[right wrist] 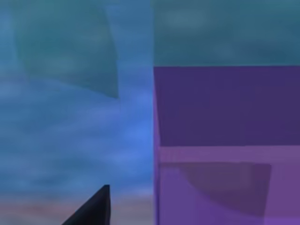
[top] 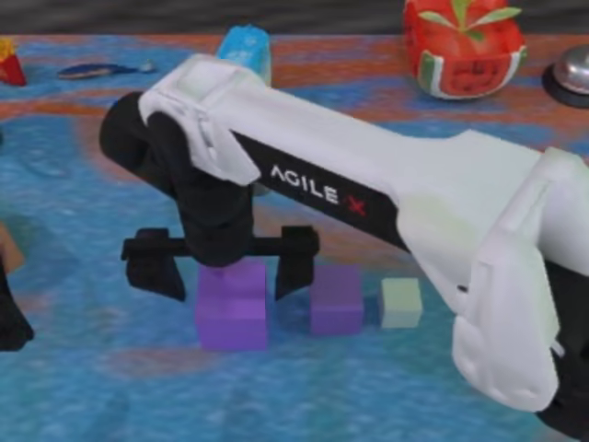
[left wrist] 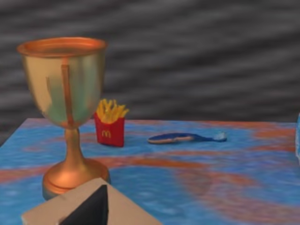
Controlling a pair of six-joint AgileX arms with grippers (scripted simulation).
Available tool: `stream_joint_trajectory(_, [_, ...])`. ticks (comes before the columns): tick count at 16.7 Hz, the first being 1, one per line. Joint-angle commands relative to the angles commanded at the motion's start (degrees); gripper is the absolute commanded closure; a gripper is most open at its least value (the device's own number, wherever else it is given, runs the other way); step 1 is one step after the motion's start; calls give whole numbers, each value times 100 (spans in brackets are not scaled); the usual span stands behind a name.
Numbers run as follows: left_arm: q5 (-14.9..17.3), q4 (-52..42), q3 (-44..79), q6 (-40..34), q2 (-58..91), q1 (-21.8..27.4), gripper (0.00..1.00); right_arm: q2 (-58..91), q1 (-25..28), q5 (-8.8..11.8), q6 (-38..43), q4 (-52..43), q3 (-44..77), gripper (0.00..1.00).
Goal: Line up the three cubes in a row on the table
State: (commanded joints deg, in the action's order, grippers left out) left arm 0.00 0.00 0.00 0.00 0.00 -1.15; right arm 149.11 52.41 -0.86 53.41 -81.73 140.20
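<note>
My right arm reaches in from the right side of the surface [top: 74, 368] and slants across it toward the left, its wrist bent down so that my right hand [top: 224, 264] hangs over the large purple cube [top: 232, 305]. Its fingers are spread wide: one stands clear to the left of that cube, the other sits in the gap between it and the smaller purple cube [top: 336, 299]. I cannot tell whether either finger touches a cube.

The three cubes lie in a row in the front half of the surface: the large purple one on the left, the smaller purple one just beside it, then the pale grey-white cube [top: 401, 303] close on the right, each a little apart from the next.

My left arm is parked at the left edge; only a dark piece of it shows from above, and I cannot tell how my left hand stands.

The right wrist view shows only the large purple cube's faces up close beside blue cover and one dark fingertip [right wrist: 96, 208]. The left wrist view shows what the top view largely lacks: a golden goblet [left wrist: 64, 108], a red carton of fries [left wrist: 110, 124] and a blue spoon-like utensil [left wrist: 185, 138] near the far edge, plus a tan box corner [left wrist: 126, 211]. From above I also see a blue-and-white carton [top: 247, 51], a red fruit-shaped object [top: 465, 46] and a round metal bell [top: 572, 72].
</note>
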Motion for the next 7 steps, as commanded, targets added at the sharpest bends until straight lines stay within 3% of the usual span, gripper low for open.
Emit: stream_joint_trajectory(7, [0, 0, 0, 0, 0, 0, 0, 255, 18, -3, -18, -1221, 1533, 0])
